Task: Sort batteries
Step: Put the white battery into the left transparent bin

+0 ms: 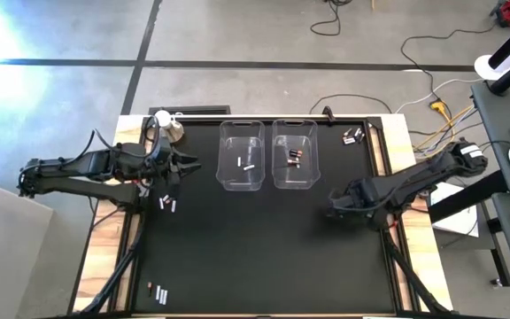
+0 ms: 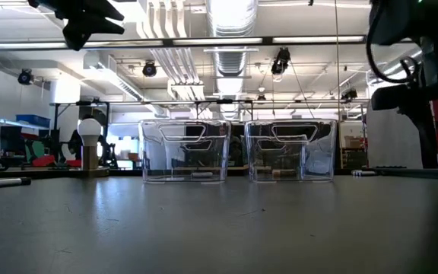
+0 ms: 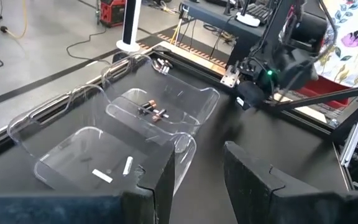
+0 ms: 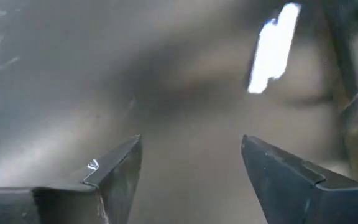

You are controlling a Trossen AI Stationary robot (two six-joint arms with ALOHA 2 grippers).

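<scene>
From above I see two clear plastic bins side by side at the far middle of the black mat (image 1: pixel 264 257): the left bin (image 1: pixel 242 156) holds two silvery-white batteries (image 1: pixel 245 164), the right bin (image 1: pixel 294 153) holds dark batteries with reddish marks (image 1: pixel 294 159). My left wrist camera shows those contents more plainly, two pale cells (image 3: pixel 114 170) in the nearer bin and a dark cluster (image 3: pixel 151 111) in the farther one. The low view shows only the bin walls (image 2: pixel 185 151) edge-on, and their contents are hard to make out there.

Loose batteries lie near the left gripper (image 1: pixel 177 205), at the mat's near left edge (image 1: pixel 158 293), and at the far right corner (image 1: pixel 353 136). A white light bulb on a stand stands just behind the left gripper (image 1: pixel 193 165), whose fingers (image 3: pixel 160 186) are parted and hold nothing. The right gripper (image 1: pixel 333 209) hangs over bare mat, well apart from the bins, fingers (image 4: pixel 114 171) spread and empty.
</scene>
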